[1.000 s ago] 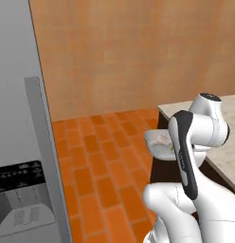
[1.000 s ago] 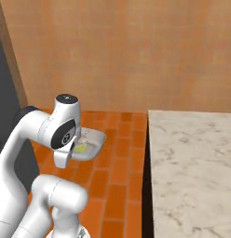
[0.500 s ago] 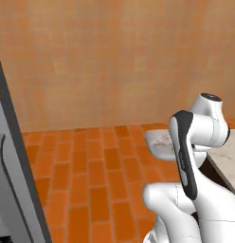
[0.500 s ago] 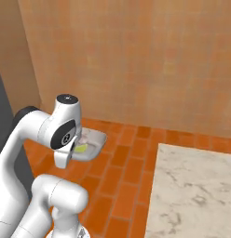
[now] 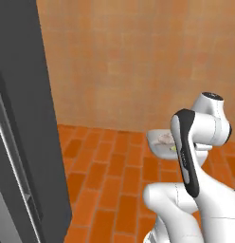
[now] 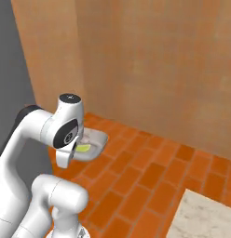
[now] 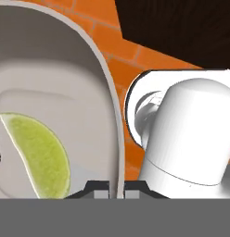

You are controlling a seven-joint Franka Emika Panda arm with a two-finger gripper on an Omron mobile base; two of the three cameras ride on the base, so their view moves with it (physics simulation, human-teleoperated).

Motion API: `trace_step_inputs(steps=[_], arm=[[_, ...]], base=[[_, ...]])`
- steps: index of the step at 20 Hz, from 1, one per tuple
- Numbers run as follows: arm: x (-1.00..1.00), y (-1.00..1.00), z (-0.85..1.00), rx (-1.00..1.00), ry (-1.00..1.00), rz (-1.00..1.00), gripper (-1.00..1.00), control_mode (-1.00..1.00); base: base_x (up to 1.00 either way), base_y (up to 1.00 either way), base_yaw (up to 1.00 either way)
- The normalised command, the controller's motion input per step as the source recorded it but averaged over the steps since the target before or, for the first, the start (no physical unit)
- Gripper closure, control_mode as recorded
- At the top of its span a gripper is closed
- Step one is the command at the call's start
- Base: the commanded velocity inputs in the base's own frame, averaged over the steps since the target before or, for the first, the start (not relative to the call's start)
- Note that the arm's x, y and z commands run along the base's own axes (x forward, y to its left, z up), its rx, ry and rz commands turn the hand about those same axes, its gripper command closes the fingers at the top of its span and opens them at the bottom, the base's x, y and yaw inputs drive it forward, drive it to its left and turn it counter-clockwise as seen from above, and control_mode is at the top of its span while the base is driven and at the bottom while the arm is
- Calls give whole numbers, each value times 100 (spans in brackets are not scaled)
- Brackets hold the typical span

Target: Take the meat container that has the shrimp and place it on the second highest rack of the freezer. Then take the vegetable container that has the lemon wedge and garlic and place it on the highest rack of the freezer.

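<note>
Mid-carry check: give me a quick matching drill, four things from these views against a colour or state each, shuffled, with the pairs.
Things:
1. yellow-green lemon wedge
2. shallow pale grey oval container
3. tall dark grey freezer
4. brick-patterned floor

Descriptions:
A. orange, below the carried load
B. lying inside the tray
C. held off the floor at the arm's end, rim between the finger tips
D. at the left edge of the left base view

Pairs: 1-B, 2-C, 3-D, 4-A
</note>
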Motion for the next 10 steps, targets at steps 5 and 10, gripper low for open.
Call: trace_step_inputs(steps=[5, 10], arm=[[0, 0, 0, 0, 0, 0, 100, 100], [0, 0, 0, 0, 0, 0, 100, 100]], base=[[51, -22, 82], [51, -28, 80]])
